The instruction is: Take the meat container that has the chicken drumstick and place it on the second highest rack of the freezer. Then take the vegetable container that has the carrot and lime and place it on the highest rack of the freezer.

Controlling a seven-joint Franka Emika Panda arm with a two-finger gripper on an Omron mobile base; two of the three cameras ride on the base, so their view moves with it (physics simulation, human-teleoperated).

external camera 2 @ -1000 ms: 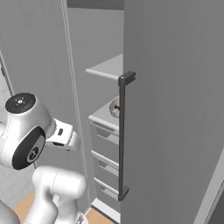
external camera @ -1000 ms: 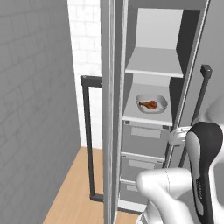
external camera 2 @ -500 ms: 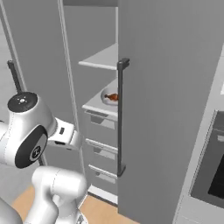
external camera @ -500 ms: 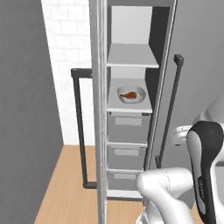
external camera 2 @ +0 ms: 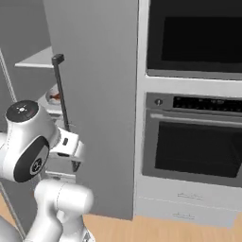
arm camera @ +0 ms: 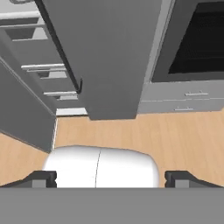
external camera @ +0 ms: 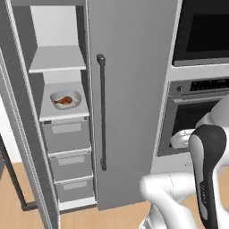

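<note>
The tool (arm camera: 109, 178) hung with its fingers spread wide and nothing between them, aimed at the wooden floor (arm camera: 175, 135). Well beyond it, inside the freezer (external camera: 58, 112), the chicken drumstick (external camera: 64, 100) lay in its white container (external camera: 66, 99) on the lower shelf (external camera: 62, 112).

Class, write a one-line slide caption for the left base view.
Open freezer with the chicken drumstick in its container on the lower white shelf, beside a wall oven.
</note>
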